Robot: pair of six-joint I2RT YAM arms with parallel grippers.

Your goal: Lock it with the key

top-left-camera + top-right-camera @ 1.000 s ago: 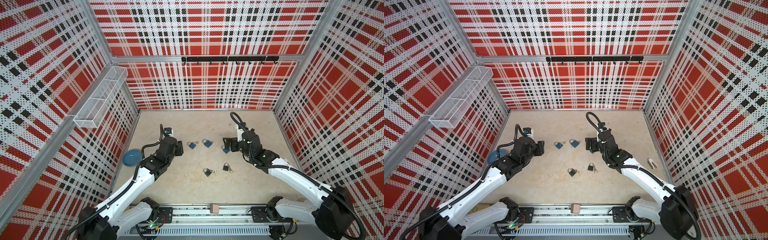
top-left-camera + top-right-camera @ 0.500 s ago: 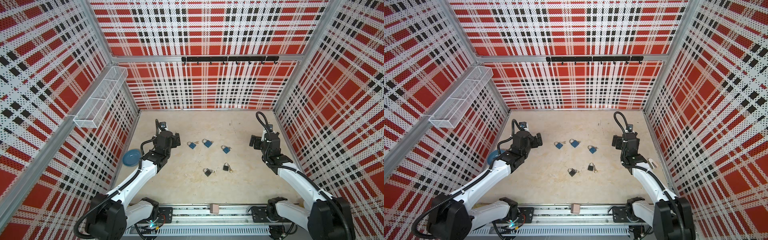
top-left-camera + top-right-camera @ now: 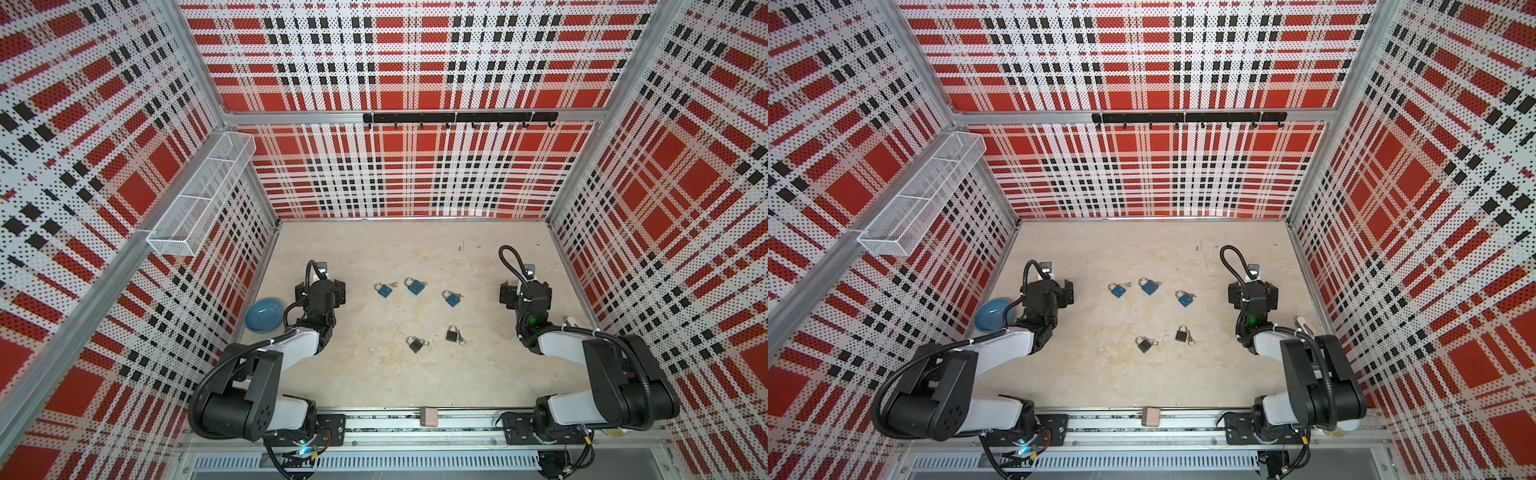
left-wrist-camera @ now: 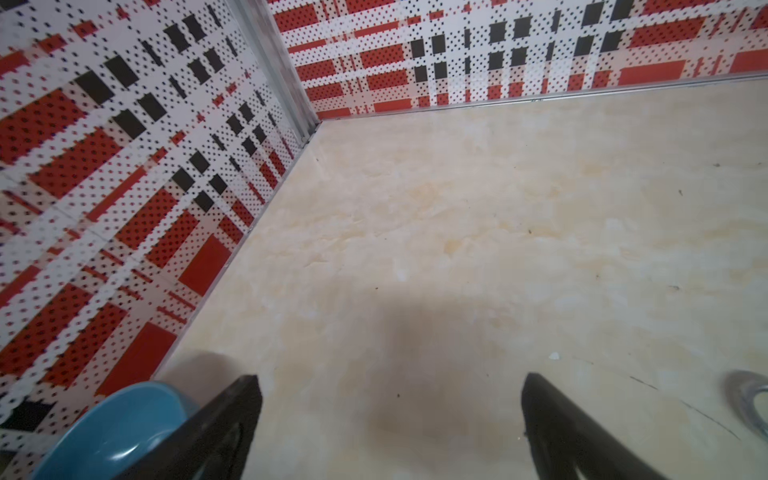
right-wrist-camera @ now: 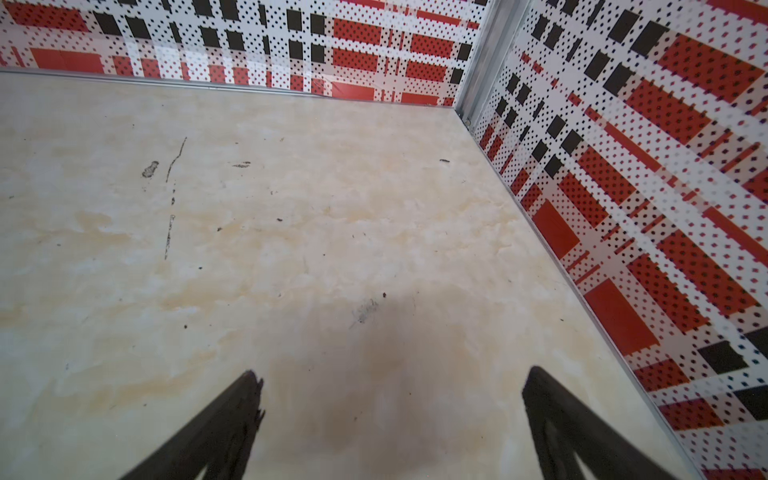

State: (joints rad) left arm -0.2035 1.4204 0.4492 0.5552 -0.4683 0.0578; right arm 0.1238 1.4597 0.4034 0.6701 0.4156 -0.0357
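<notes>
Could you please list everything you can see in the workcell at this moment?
blue padlocks: three, blue, in a row across mid-table
black padlocks: two, black, nearer the robot than the blue row
keys: count unclear, metallic, at the padlocks
bowl: one, blue, by the left wall
wire basket: one, white, on the left wall
hook rail: one, black, on the back wall
block: one, tan, on the front rail
table: one, beige
left gripper: one, black, open, empty, beside the bowl
right gripper: one, black, open, empty, near the right wall
</notes>
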